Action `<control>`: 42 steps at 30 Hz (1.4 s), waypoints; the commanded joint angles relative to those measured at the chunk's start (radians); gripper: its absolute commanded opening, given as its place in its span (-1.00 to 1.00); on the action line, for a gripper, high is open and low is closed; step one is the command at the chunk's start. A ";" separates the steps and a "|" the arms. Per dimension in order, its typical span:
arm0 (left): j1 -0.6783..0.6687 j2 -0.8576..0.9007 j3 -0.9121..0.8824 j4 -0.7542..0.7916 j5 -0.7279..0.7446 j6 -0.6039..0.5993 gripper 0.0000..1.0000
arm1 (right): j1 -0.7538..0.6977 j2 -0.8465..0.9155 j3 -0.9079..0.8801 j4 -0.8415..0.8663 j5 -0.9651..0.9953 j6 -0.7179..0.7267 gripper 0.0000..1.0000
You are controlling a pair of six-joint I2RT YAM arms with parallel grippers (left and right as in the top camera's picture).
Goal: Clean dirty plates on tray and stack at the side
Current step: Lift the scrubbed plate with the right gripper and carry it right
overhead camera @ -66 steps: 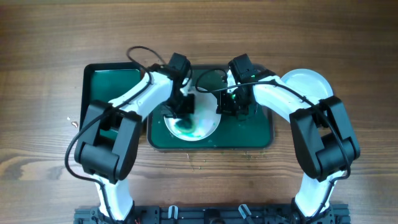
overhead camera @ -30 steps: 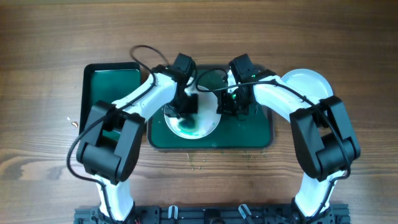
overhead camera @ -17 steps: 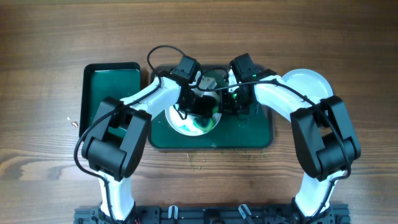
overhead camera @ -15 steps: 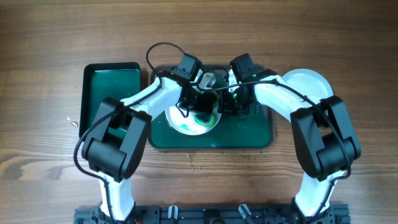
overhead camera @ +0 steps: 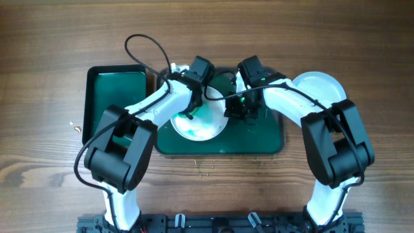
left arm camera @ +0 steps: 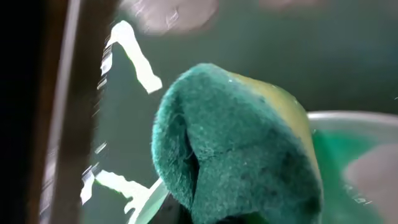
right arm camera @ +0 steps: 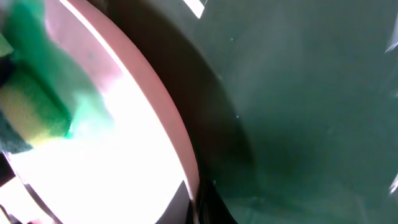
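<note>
Overhead, a white plate (overhead camera: 208,129) lies on the big green tray (overhead camera: 265,139), over on its left side. A teal smear (overhead camera: 192,133) marks the near part of the plate. The left gripper (overhead camera: 192,109) is down at the plate's far left edge. Its jaws are closed on a sponge (left arm camera: 236,162) that is green and fuzzy on one side and yellow on the other. The left wrist view shows the sponge bent over and very close, with the plate's rim just beside it and the dark tray floor behind.

The right gripper (overhead camera: 238,111) is at the plate's right edge. From the right wrist you can see the rim curve down between two dark fingers (right arm camera: 208,205), so the jaws are pinched on the rim. The sponge is at the far side of the plate in that view.

A second white plate (overhead camera: 323,85) sits on the wooden table (overhead camera: 52,39), right of the big tray and partly under the right arm. A small green tray (overhead camera: 115,97) sits just left of the big one.
</note>
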 commanded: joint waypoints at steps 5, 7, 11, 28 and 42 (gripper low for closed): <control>0.034 -0.131 -0.027 -0.200 0.251 -0.050 -0.92 | -0.011 0.021 -0.016 -0.021 0.037 -0.001 -0.91; 0.046 -0.175 -0.027 -0.227 0.298 -0.050 -0.92 | -0.011 0.021 -0.016 -0.024 0.037 -0.002 -0.91; 0.092 -0.270 -0.027 -0.241 0.378 0.003 -0.92 | -0.010 0.013 -0.016 -0.037 0.037 -0.027 -0.91; 0.173 -0.307 -0.027 -0.200 0.377 0.002 -0.92 | 0.096 -0.417 -0.016 -0.237 0.808 -0.020 -0.92; 0.172 -0.307 -0.029 -0.200 0.377 0.001 -0.92 | 0.459 -0.537 -0.016 -0.396 1.530 0.079 -0.92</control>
